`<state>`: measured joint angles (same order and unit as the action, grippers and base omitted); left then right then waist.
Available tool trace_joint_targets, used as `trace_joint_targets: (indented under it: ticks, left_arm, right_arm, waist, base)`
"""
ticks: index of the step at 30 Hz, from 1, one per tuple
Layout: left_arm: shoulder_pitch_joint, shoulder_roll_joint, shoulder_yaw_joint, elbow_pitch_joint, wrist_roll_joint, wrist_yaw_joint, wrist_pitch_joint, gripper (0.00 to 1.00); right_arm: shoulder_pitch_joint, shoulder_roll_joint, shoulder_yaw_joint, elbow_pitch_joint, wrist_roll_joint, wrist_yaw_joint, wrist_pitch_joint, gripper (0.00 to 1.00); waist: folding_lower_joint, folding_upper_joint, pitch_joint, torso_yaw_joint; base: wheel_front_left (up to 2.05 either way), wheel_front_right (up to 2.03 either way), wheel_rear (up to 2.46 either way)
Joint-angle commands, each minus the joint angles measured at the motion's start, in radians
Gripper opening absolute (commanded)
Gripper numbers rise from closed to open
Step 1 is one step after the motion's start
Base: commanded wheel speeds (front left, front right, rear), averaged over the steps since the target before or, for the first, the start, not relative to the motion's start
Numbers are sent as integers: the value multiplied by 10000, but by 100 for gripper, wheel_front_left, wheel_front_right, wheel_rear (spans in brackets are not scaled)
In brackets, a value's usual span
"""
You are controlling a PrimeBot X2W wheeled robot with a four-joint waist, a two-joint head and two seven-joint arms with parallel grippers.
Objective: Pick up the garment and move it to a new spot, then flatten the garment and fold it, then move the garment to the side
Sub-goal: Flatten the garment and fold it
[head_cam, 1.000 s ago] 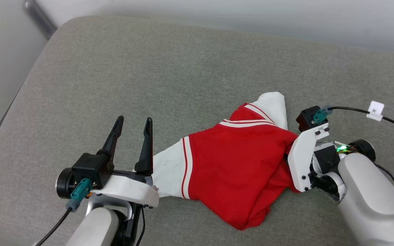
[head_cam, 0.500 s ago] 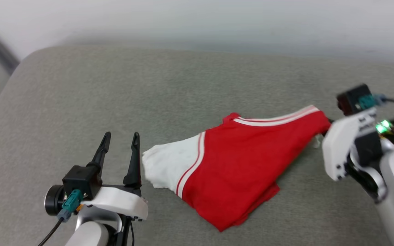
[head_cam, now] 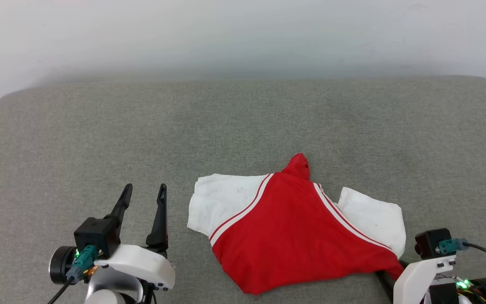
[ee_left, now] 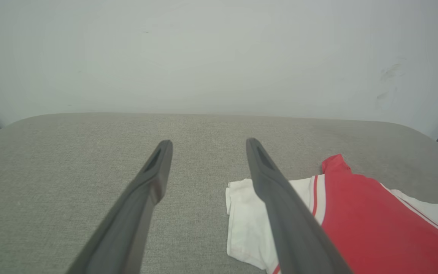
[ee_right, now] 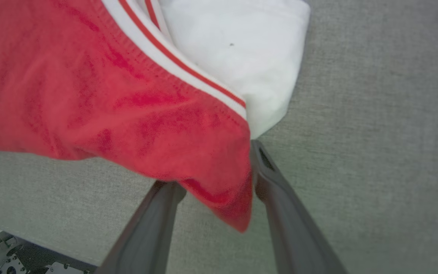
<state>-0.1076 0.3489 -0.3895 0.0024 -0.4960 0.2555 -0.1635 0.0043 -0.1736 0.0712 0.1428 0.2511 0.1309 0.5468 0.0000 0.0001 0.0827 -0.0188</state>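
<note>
Pinch soft, limp garment (head_cam: 293,240) by its corners; left gripper (head_cam: 145,188) wide, empty; right gripper (ee_right: 213,167) wide, unclamped, astride red corner

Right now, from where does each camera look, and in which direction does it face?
Head view: on the robot's head, facing forward and down at the garment on the grey cushion; left gripper lower left, right wrist camera lower right.
Left wrist view: on the left wrist, facing along its open fingers across the cushion to the pale wall; garment at right.
Right wrist view: on the right wrist, facing down along the right gripper at the garment's red corner between its fingers.
Shared: all views show garment and cushion.
</note>
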Motion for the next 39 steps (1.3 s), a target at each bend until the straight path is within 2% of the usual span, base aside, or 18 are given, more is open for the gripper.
trace_joint_targets:
  ticks: [1, 7, 16, 22, 28, 34, 39]
  left_arm:
    - [96, 72, -13, -10, -21, 57, 26, 100]
    - [378, 132, -8, 40, -125, 92, 107, 100]
    - [699, 248, 45, -10, -257, 250, 253, 100]
    - [728, 382, 115, -139, -282, 357, 383, 100]
    - [198, 588, 47, -256, -168, 258, 749, 100]
    - [-1111, 800, -177, -29, -354, -304, 1763, 100]
    - [-2486, 1116, -495, 554, -802, -1142, 3467, 100]
  right_arm:
    - [75, 88, -111, 92, -116, -3, -317, 100]
    - [398, 444, -425, -12, -95, -3, -1663, 100]
    - [1215, 489, -458, -1912, 130, -3, -3197, 100]
    - [953, 733, -790, -2661, -223, -3, -4010, 100]
    - [495, 921, -1057, -3103, -553, -3, -4541, 100]
    - [-219, 1078, -1054, -3592, -840, -3, -4770, 100]
    - [-729, 1181, -896, -3950, -999, -3, -4812, 100]
  waist:
    - [0, -1, -32, -27]
    - [0, -1, -297, -107]
    - [0, -1, -682, -99]
    - [0, -1, -732, -177]
    - [0, -1, -460, -210]
    - [0, -1, 449, -392]
    - [0, -1, 1356, -704]
  base:
    - [0, 0, 0]
    - [0, 0, 0]
    - [0, 0, 0]
    - [0, 0, 0]
    - [0, 0, 0]
    - [0, 0, 0]
    - [0, 0, 0]
